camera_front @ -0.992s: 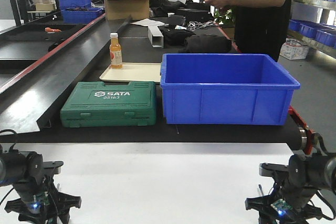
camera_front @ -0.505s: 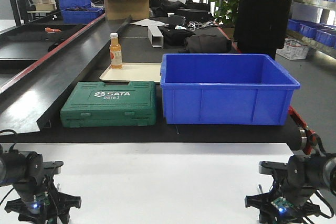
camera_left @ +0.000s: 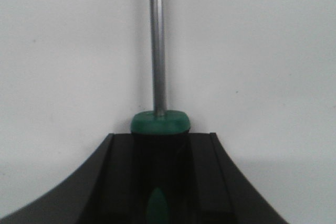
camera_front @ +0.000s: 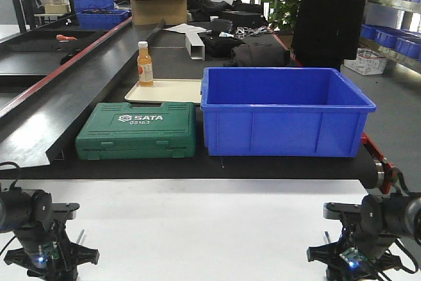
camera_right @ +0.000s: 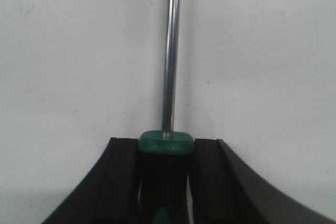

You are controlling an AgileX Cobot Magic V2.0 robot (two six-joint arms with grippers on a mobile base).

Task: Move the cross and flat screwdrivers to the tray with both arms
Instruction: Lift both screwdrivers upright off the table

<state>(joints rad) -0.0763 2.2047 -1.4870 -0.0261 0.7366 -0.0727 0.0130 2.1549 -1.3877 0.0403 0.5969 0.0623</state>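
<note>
Now, left tool (camera_left: 160, 148): we are gripping one screwdriver (camera_left: 157, 51).
right tool (camera_right: 167, 150): we are gripping the other screwdriver (camera_right: 170, 51).

I take the bin (camera_front: 287, 113) as my mark; just left of it lies the tool case (camera_front: 137, 129); behind it to the left the plastic tray (camera_front: 168, 91) carries a bottle (camera_front: 145, 64); a person (camera_front: 329, 11) stands behind it, rightward; before it, over the table (camera_front: 197, 228), the left gripper (camera_left: 160, 139) encloses the left screwdriver (camera_left: 157, 51), the right gripper (camera_right: 167, 142) the right screwdriver (camera_right: 170, 51).
</note>
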